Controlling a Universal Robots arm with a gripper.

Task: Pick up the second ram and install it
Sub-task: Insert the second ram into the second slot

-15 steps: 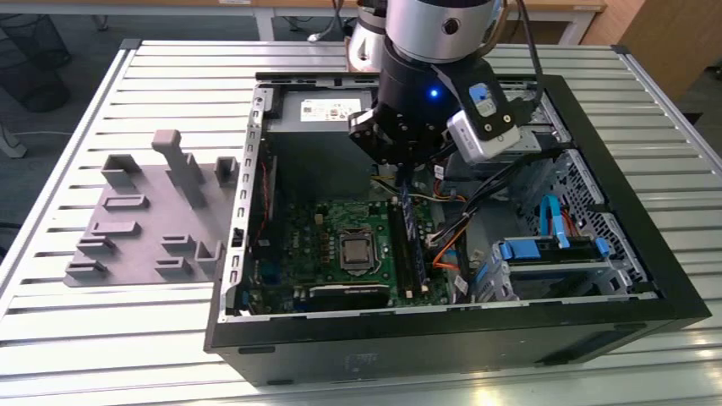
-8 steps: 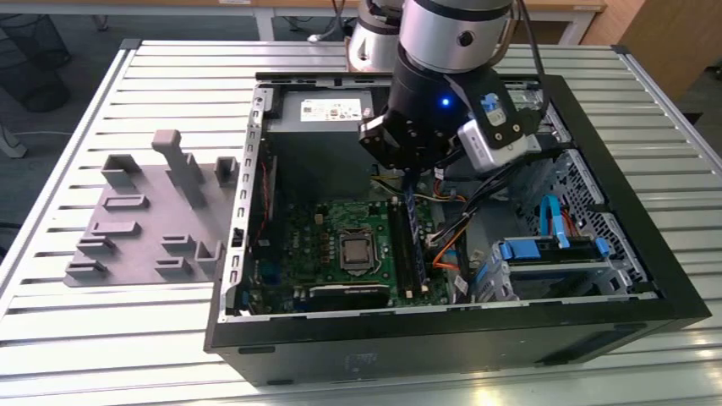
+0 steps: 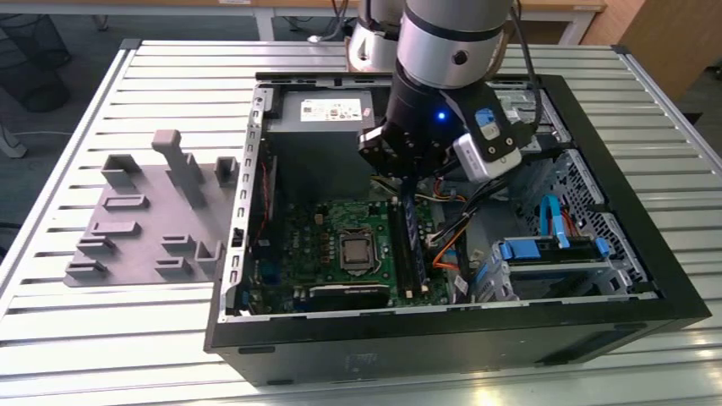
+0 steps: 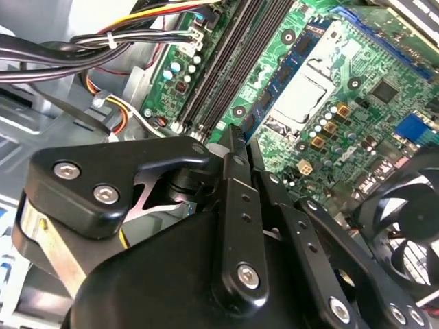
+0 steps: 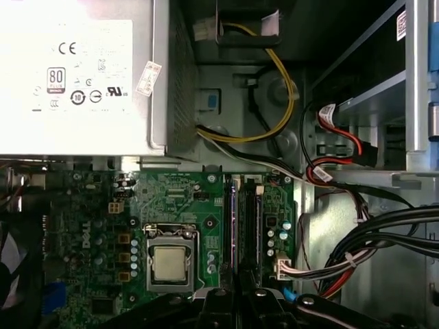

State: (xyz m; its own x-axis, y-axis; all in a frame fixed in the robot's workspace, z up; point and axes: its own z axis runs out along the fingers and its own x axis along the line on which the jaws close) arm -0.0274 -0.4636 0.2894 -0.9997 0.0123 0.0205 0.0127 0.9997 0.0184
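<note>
Several cables [image 5: 274, 116] beside pincer [image 3: 404, 179]

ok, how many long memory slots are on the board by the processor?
2. The first slot sits next to the processor; the second slot lies alongside it, farther out. The gripper covers one end of both, so something may be hidden there.

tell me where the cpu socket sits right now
In the exterior view the cpu socket sits mid-motherboard, just toward the exterior view's left of the ram slots.
</note>
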